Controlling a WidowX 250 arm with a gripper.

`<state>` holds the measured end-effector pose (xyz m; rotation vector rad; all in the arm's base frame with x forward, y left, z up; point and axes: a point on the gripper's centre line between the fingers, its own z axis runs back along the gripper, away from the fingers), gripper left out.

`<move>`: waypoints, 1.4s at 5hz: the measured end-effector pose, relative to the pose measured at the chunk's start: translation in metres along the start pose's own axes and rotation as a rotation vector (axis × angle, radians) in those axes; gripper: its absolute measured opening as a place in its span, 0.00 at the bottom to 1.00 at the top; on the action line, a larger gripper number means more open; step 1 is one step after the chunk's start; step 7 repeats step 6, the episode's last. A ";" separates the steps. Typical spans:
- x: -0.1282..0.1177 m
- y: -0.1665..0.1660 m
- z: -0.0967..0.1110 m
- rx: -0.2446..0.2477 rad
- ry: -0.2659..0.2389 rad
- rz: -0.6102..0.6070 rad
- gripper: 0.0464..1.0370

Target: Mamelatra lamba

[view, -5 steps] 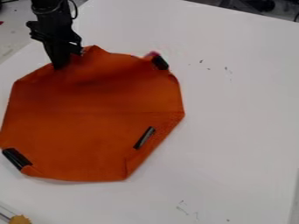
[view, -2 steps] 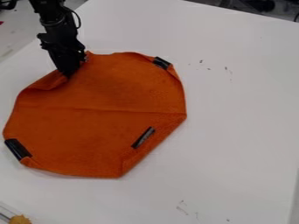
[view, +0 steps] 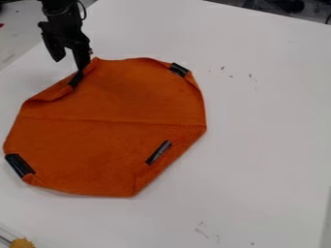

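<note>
The gripper (view: 69,57) hangs at the upper left, open, with its fingers spread apart. Its right fingertip is at the folded upper-left edge of the orange cloth (view: 110,135); whether they touch I cannot tell. The cloth lies mostly flat with its corners folded inward, giving it a many-sided outline. A dark patch shows on each folded corner: upper left (view: 75,79), upper right (view: 178,69), lower right (view: 158,152) and lower left (view: 20,165).
The white table (view: 265,121) extends under and around the cloth. A yellowish object (view: 22,243) with a thin rod sits at the bottom left corner. Dark items stand beyond the table's far edge at the top right.
The gripper has opened and let go of the cloth's upper-left corner, rising slightly. Since the earliest frame, that side of the cloth has settled lower and flatter, folded inward.
</note>
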<state>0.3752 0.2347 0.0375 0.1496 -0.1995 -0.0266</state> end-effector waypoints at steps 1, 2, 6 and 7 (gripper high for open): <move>0.006 0.014 -0.001 0.049 -0.001 -0.025 0.96; 0.005 0.021 0.002 0.063 0.010 -0.040 0.96; 0.005 0.023 0.002 0.063 0.011 -0.038 0.96; 0.005 0.023 0.002 0.063 0.011 -0.038 0.96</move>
